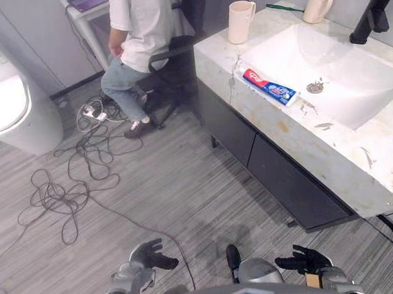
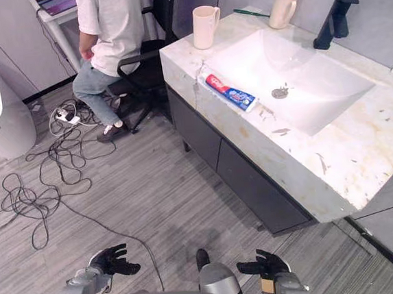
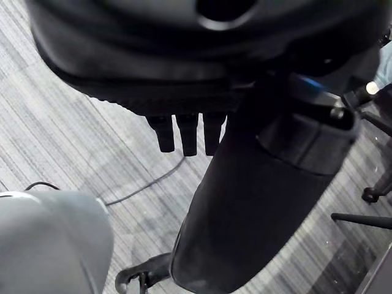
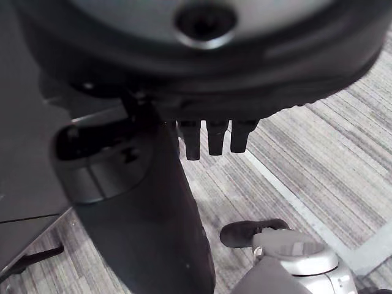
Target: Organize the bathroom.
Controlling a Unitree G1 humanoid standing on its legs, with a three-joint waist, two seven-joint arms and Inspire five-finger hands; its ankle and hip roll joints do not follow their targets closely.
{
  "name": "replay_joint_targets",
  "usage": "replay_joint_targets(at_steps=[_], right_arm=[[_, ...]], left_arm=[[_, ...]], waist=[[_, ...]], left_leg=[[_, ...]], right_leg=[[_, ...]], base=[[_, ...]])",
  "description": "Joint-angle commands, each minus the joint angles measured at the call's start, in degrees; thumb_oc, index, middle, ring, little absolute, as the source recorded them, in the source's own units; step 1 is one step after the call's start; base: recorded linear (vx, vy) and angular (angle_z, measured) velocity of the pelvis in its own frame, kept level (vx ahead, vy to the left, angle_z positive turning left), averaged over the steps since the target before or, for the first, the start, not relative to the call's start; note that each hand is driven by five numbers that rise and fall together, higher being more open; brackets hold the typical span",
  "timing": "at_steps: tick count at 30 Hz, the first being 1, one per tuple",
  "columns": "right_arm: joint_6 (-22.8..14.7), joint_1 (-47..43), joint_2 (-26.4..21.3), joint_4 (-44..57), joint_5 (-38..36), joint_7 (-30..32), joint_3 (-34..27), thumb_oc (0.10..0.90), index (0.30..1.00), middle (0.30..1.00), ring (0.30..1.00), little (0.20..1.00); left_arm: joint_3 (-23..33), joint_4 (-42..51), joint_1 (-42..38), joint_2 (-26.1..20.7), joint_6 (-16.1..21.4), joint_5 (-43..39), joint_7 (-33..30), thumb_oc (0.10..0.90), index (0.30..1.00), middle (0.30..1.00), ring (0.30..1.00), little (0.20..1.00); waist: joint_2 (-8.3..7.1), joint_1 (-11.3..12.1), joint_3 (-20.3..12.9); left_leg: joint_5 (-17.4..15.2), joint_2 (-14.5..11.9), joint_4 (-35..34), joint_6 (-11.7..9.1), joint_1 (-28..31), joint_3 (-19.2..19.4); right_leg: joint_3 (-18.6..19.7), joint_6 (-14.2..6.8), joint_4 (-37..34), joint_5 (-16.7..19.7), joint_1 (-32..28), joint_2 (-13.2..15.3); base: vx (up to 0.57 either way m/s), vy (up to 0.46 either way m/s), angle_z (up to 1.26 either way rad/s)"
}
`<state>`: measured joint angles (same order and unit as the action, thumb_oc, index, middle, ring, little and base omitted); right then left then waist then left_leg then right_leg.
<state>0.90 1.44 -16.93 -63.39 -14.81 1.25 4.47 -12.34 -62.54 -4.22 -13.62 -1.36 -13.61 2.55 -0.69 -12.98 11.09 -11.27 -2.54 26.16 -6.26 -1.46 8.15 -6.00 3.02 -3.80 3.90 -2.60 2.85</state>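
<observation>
Lying loose on the vanity's front ledge, just beside the sink, is your toothpaste, a flat red, white and blue tube angled along the basin's edge. Two cream cups stand upright at the back, one at the near corner, the other by the black faucet, with a green toothbrush flat between them. Both of your hands hang low over the floor, well short of all this: left hand with fingers relaxed and apart, right hand likewise spread, neither holding anything. Watch the tube: it looks slick and thin, so a shallow pinch could skid it into the basin. Mind too the cables looped across the floor and the person seated on a chair near the vanity's corner as you step in.
</observation>
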Motion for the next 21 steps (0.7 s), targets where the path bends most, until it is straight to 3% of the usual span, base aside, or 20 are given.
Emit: replay_joint_targets(at_steps=[1, 2, 3, 4, 6, 7, 8, 11, 14, 15, 16, 17, 19, 20, 21], right_arm=[[-0.70, 0.33, -1.74, -2.25, -0.23, 0.83, 0.75, 0.800, 0.900, 0.900, 0.900, 0.900], [-0.88, 0.48, -1.76, -2.11, -0.26, 1.05, 0.99, 0.800, 0.900, 0.900, 0.900, 0.900], [-0.87, 0.47, -1.76, -2.08, -0.33, 1.08, 1.05, 0.800, 0.900, 0.900, 0.900, 0.900], [-0.84, 0.45, -1.76, -2.03, -0.27, 1.13, 1.27, 0.800, 0.900, 0.900, 0.900, 0.900], [-0.71, 0.43, -1.75, -2.00, -0.43, 1.42, 1.68, 0.800, 0.900, 0.900, 0.900, 0.900], [-0.23, 0.53, -2.02, -1.90, -0.44, 1.31, 1.94, 0.800, 0.900, 0.900, 0.900, 0.900], [-0.07, 0.53, -2.08, -1.92, -0.81, 1.43, 1.88, 0.800, 0.900, 0.900, 0.900, 0.900], [0.16, -0.24, -1.98, -2.98, -0.65, 1.81, 1.09, 0.800, 0.900, 0.900, 0.900, 0.900], [-0.58, -0.26, -1.87, -3.74, -1.98, 2.43, -0.23, 0.800, 0.900, 0.900, 0.900, 0.900], [-1.73, 0.57, -1.64, -3.69, -2.69, 2.46, -1.53, 0.800, 0.900, 0.900, 0.900, 0.900], [-1.98, 0.81, -1.45, -3.48, -2.49, 2.49, -1.70, 0.800, 0.900, 0.900, 0.900, 0.900], [-2.51, 1.33, -1.00, -2.81, -1.73, 2.65, -1.89, 0.800, 0.900, 0.900, 0.900, 0.900], [-2.67, 1.66, -1.05, -2.28, -0.27, 2.23, -1.87, 0.800, 0.900, 0.900, 0.900, 0.900], [-3.33, 1.81, -1.34, -2.21, 2.10, 0.65, -1.43, 0.800, 0.900, 0.900, 0.900, 0.900], [-3.37, 1.76, -1.32, -2.22, 2.46, 0.46, -1.35, 0.800, 0.900, 0.900, 0.900, 0.900]], left_arm=[[1.03, 1.32, -1.44, -2.80, 2.06, -1.51, -1.29, 0.800, 0.900, 0.900, 0.900, 0.900], [1.08, 1.45, -1.05, -2.94, 2.28, -1.98, -1.28, 0.800, 0.900, 0.900, 0.900, 0.900], [1.08, 1.48, -0.97, -2.99, 2.36, -2.15, -1.38, 0.800, 0.900, 0.900, 0.900, 0.900], [1.25, 1.53, -0.49, -3.03, 2.61, -1.97, -1.70, 0.800, 0.900, 0.900, 0.900, 0.900], [1.62, 1.10, 0.24, -3.08, 3.39, -1.34, -1.70, 0.800, 0.900, 0.900, 0.900, 0.900], [2.15, 0.50, 0.84, -3.17, 4.05, -0.21, -1.59, 0.800, 0.900, 0.900, 0.900, 0.900], [2.25, 0.25, 0.95, -3.23, 4.26, 0.33, -1.43, 0.800, 0.900, 0.900, 0.900, 0.900], [2.56, -1.43, 1.03, -3.20, 5.13, 1.81, -0.92, 0.800, 0.900, 0.900, 0.900, 0.900], [2.13, -2.03, 0.87, -3.61, 5.54, 2.87, 0.42, 0.800, 0.900, 0.900, 0.900, 0.900], [1.29, -2.20, 0.66, -3.92, 5.19, 2.67, 0.92, 0.800, 0.900, 0.900, 0.900, 0.900], [1.12, -2.25, 0.68, -3.96, 5.09, 2.54, 1.00, 0.800, 0.900, 0.900, 0.900, 0.900], [0.90, -2.05, 1.00, -4.01, 4.72, 2.45, 1.12, 0.800, 0.900, 0.900, 0.900, 0.900], [0.87, -2.10, 1.37, -4.00, 4.83, 2.39, 0.90, 0.800, 0.900, 0.900, 0.900, 0.900], [0.98, -2.70, 1.33, -4.00, 3.68, 0.15, -0.99, 0.800, 0.900, 0.900, 0.900, 0.900], [1.11, -2.89, 1.30, -4.00, 3.58, -0.29, -1.17, 0.800, 0.900, 0.900, 0.900, 0.900]], waist=[[-0.81, -1.44, -1.43], [-0.30, -0.87, -0.96], [-0.15, -0.74, -1.04], [0.21, -0.03, -0.88], [0.49, 0.94, -0.72], [1.07, 1.94, -0.62], [1.23, 2.12, -0.56], [2.28, 2.27, -0.61], [3.06, 1.97, -0.51], [3.62, 1.29, -0.46], [3.73, 1.10, -0.46], [3.83, 0.87, -0.32], [4.85, 0.80, -0.11], [5.52, 0.45, 0.54], [5.43, 0.42, 0.58]], left_leg=[[6.09, -1.98, -9.36, 3.84, 1.37, -0.39], [8.12, -4.44, -13.81, 2.72, 1.92, -2.09], [8.97, -5.06, -14.90, 2.34, 1.75, -2.57], [11.68, -7.95, -17.79, 0.93, 1.03, -4.35], [13.81, -11.22, -20.58, -0.18, 0.52, -6.02], [15.47, -14.47, -23.08, -1.07, 0.46, -7.96], [15.45, -14.95, -23.18, -1.15, 0.45, -8.32], [12.55, -14.47, -22.63, -1.04, 2.09, -7.38], [10.14, -12.05, -20.93, -0.61, 2.20, -5.90], [9.16, -9.62, -20.89, 0.79, 2.23, -4.14], [8.88, -8.38, -21.18, 1.49, 2.29, -4.01], [8.11, -6.08, -22.10, 2.78, 3.02, -3.52], [7.23, -5.51, -22.82, 3.47, 3.44, -2.55], [5.85, -4.58, -23.41, 4.42, 4.92, 0.74], [5.70, -4.34, -23.49, 4.53, 5.13, 1.30]], right_leg=[[0.54, -9.43, 15.13, -8.25, 6.65, -1.68], [1.86, -9.88, 15.69, -9.52, 6.01, -2.13], [2.18, -9.97, 15.60, -9.62, 5.97, -2.24], [3.55, -10.40, 15.43, -10.66, 4.88, -2.39], [4.55, -10.94, 15.41, -11.99, 3.49, -2.08], [4.83, -11.70, 16.29, -13.80, 2.46, -1.19], [4.81, -11.89, 16.79, -14.26, 2.37, -0.85], [3.85, -13.55, 19.95, -15.29, 3.58, 2.37], [3.61, -14.69, 23.36, -15.75, 5.47, 4.67], [4.02, -15.22, 26.35, -15.14, 6.56, 5.98], [4.71, -15.78, 28.22, -13.50, 7.51, 6.38], [6.46, -16.68, 35.24, -8.91, 11.01, 7.50], [7.53, -16.42, 41.80, -4.71, 14.82, 7.60], [5.85, -15.65, 43.59, -4.35, 18.11, 7.91], [5.37, -15.68, 42.89, -4.41, 18.08, 7.87]], base=[[0.39, 0.395, -0.75], [0.39, 0.399, -0.90], [0.34, 0.326, -0.84], [0.31, 0.267, -0.87], [0.40, 0.352, -1.06], [0.40, 0.379, -1.21], [0.48, 0.528, -1.40], [0.23, 0.376, -0.87], [0.17, 0.481, -0.52], [0.16, 0.458, -0.21], [0.22, 0.619, -0.01], [0.14, 0.378, -0.10], [0.18, 0.415, -0.45], [0.21, 0.382, -0.86], [0.26, 0.382, -0.89]])
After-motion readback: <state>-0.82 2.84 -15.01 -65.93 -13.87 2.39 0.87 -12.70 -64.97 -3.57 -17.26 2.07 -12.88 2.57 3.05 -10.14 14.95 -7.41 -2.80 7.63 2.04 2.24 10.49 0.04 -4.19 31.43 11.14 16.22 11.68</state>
